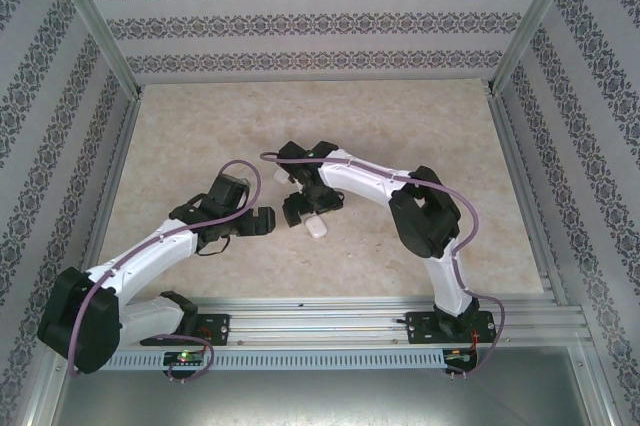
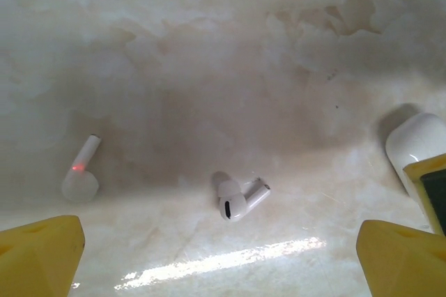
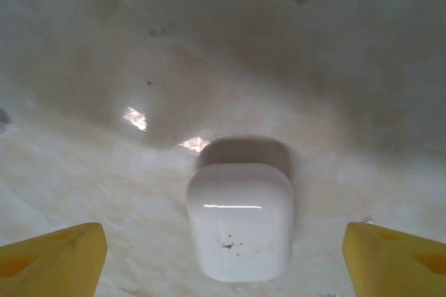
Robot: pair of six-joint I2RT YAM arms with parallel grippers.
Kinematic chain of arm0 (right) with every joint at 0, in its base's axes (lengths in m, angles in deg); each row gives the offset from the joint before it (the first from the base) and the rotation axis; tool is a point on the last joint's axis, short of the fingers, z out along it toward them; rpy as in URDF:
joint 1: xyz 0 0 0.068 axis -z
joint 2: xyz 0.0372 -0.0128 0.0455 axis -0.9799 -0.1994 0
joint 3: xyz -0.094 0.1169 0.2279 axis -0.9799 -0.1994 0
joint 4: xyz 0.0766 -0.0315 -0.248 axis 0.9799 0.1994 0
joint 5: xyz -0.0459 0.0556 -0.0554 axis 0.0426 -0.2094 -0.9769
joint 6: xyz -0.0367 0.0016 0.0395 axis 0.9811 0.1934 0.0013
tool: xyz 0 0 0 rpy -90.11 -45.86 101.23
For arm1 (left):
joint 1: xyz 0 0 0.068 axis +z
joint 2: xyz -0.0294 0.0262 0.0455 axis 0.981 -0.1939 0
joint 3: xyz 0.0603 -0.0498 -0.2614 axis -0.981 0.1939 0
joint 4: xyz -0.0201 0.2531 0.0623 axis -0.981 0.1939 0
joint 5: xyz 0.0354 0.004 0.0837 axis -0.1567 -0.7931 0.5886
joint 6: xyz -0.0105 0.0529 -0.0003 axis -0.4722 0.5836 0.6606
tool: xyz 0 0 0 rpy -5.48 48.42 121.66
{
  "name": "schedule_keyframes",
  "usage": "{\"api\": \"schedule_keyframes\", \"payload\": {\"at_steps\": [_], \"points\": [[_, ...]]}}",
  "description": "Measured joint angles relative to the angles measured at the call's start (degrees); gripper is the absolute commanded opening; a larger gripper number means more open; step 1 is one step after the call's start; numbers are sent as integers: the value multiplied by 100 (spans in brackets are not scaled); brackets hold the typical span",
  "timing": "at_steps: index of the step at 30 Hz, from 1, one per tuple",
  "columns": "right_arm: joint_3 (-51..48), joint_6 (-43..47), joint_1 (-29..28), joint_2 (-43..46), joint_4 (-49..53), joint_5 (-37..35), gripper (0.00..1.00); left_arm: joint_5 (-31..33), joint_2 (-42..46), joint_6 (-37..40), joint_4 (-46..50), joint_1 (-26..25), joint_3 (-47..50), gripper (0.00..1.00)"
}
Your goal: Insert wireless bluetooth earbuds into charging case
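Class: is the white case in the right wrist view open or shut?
Shut: the case lies as one smooth rounded block, no raised lid or sockets.

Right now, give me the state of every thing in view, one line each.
Charging case, lid shut, flat on the table, not gripped.
Centre earbud, lying loose on its side.
Earbud with red spot, lying loose, outside the case.
Left gripper, jaws open, empty.
Right gripper, jaws open either side of the case.

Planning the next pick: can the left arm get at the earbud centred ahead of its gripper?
Probably yes. The left gripper is open; the centred earbud lies bare on the table just ahead, nothing over it; the red-lit earbud and white case sit aside.
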Motion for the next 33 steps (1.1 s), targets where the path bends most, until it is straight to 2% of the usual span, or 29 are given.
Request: {"api": "schedule_keyframes", "payload": {"at_steps": [9, 15, 23, 26, 29, 33], "points": [[-7, -118, -87, -188, 66, 4, 79, 382, 317, 166, -365, 0, 256, 100], [-7, -254, -225, -422, 74, 13, 73, 450, 221, 212, -568, 0, 275, 100], [-66, -437, -219, -459, 74, -79, 53, 501, -162, 304, -789, 0, 267, 100], [-332, -505, -177, -275, -144, -83, 44, 437, -50, 417, -1060, 0, 323, 100], [-785, -662, -48, 37, -577, 164, 43, 243, 350, 562, -1408, 0, 579, 99], [-1515, -1014, 203, 525, -1250, 614, 42, -48, 896, 780, -1799, 0, 916, 93]]}}
